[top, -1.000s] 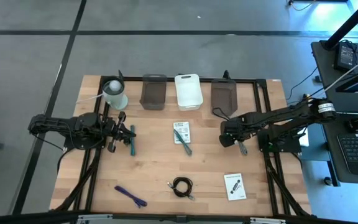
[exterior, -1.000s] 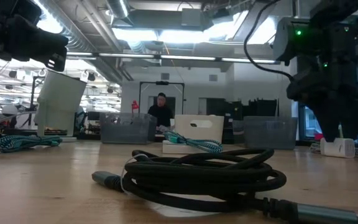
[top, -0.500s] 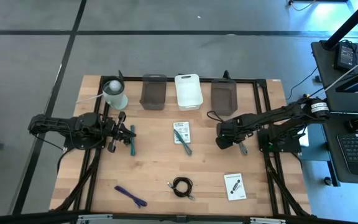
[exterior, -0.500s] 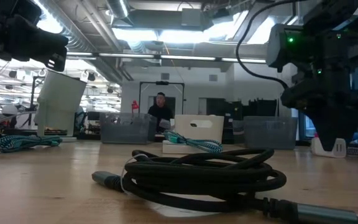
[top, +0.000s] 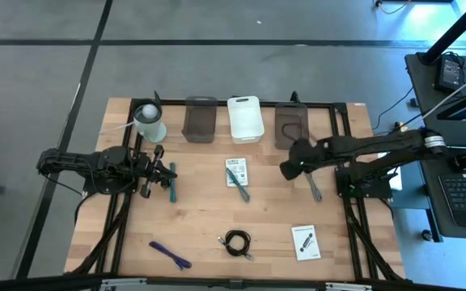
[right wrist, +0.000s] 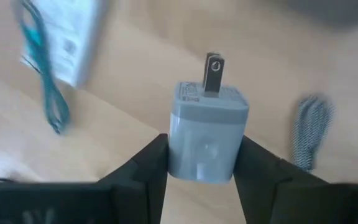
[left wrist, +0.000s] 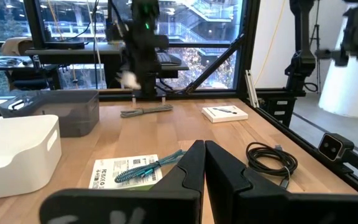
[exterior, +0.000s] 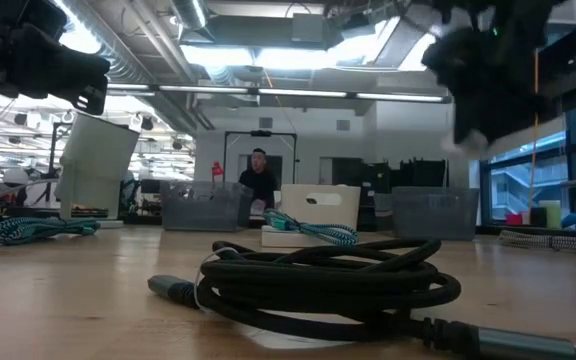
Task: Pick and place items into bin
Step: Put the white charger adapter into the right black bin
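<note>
Two fingers of the right gripper (right wrist: 206,163) are pinching a white plug adapter (right wrist: 207,132) (seemingly shallowly); jolting could be dropping it short of the grey bin (top: 291,125).

A smooth, matt whitish plastic charger plug (right wrist: 207,134) with a bright metal prong is seen clamped between the matt black fingers (right wrist: 143,169) of the right gripper (right wrist: 207,163). The table (top: 209,210) is made of pale, grained wood. The cable (exterior: 328,275) is sheathed in matt black braid, while a teal woven cord (left wrist: 145,167) lies on a printed paper card (left wrist: 114,173).
</note>
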You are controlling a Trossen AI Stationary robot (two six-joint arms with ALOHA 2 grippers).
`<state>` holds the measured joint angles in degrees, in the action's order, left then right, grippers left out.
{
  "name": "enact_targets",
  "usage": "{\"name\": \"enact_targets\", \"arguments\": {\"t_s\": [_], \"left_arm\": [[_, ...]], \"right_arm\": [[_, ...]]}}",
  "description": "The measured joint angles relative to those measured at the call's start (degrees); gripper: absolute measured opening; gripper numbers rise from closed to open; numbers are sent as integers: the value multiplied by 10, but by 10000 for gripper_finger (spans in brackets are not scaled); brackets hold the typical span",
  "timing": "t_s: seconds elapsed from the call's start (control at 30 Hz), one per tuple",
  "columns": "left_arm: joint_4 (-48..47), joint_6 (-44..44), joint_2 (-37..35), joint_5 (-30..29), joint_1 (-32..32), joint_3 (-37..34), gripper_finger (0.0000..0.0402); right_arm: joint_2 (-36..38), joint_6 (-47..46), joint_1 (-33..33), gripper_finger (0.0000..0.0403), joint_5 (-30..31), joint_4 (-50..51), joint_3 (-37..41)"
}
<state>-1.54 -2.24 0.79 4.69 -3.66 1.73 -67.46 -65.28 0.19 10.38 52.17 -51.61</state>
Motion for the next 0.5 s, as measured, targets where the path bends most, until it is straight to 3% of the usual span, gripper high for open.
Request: {"name": "enact_targets", "arguments": {"t_s": [0.13, 0.3, 0.5], "left_arm": [[0, 0, 0, 0, 0, 0, 6], [0, 0, 0, 0, 0, 0, 6], [0, 0, 0, -1, 0, 0, 6]], "right_arm": [[4, 77, -52, 144, 46, 34, -86], [-35, 223, -170, 144, 50, 38, -182], [-126, 356, -313, 144, -16, 55, -231]]}}
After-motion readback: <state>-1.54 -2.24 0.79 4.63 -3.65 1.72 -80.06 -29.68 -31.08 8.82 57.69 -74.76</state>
